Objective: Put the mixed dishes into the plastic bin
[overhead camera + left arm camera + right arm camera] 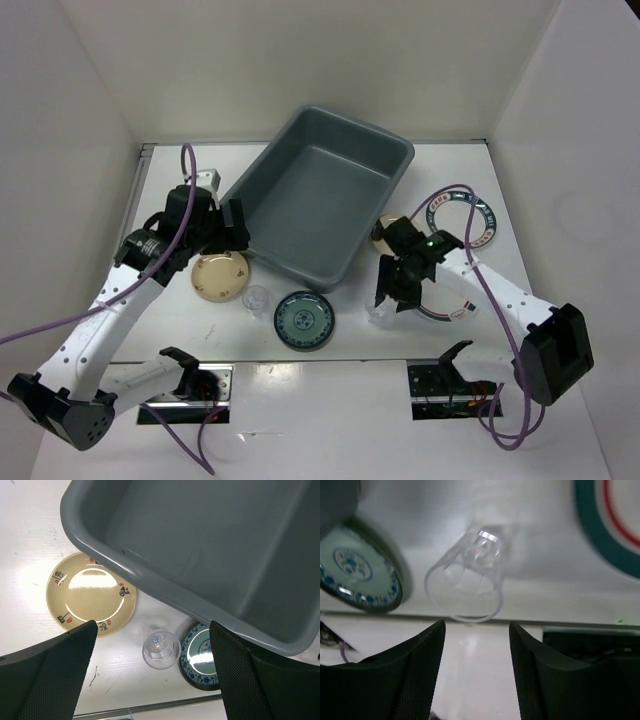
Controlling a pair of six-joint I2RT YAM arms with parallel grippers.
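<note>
The mixed dishes (304, 320) come to seven pieces, and you have all of them on the tabletop (350, 335) outside the plastic bin (320, 190). There are two beige plates, one teal plate, two white plates with banded rims and two clear cups. There is one bin and two pincers.

On the bin's left side you see a beige plate (219, 276). A clear cup (257, 299) sits just beside it, and the teal plate (304, 320) is near the bin's near corner. To the right, the second beige plate (393, 220) peeks out against the bin's wall. One white plate (462, 220) lies in the open, and the other white plate (452, 312) is partly under the right arm.

The second clear cup (470, 575) sits just beyond the fingertips of your right pincer (476, 625), in line with the gap. The jaws are apart and hold nothing. The wrist view does not show whether this cup stands or is tipped.

Your left pincer (152, 625) hangs over the bin's near-left rim with its jaws spread wide and nothing between them. Below it lie the beige plate, the first cup and the teal plate.
</note>
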